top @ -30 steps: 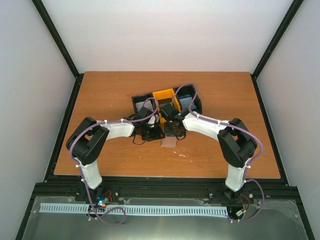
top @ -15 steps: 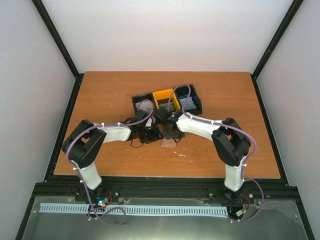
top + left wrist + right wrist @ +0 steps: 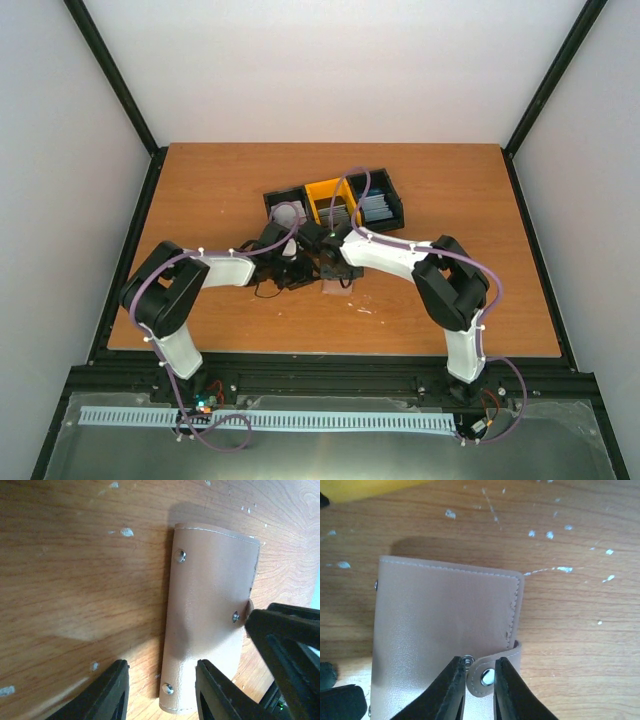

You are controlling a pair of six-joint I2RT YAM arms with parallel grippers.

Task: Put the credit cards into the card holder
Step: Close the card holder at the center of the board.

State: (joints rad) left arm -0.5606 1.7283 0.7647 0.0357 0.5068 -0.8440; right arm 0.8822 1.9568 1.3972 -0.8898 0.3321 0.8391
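A tan leather card holder (image 3: 210,610) with small metal studs lay flat and closed on the scuffed brown wooden table (image 3: 220,190), near its middle, just in front of a row of three open bins.

The left tool (image 3: 162,672) hovered low over the holder's near end. Its two black fingers (image 3: 107,692) stood clearly apart. One was over bare wood beside the holder and the other over the leather, so the holder's long folded edge ran between them. Nothing was clamped.

The right tool (image 3: 480,667) had come in from the opposite side, at the holder's strap tab (image 3: 507,662). Its fingers (image 3: 451,685) were drawn close together, and the tab's metal snap ring (image 3: 485,676) showed in the narrow gap between them. One finger was at the tab's free end and the other overlapped the strap. Whether they actually pinched the tab could not be told.

From above, the two tools met almost nose to nose over the holder.

Pale blue credit cards (image 3: 376,207) stood on edge in the right-hand black bin (image 3: 397,200). The middle yellow bin (image 3: 322,189) held darker cards, partly hidden by a purple cable (image 3: 352,182). The contents of the left black bin (image 3: 277,195) were mostly in view under the loop of cable.
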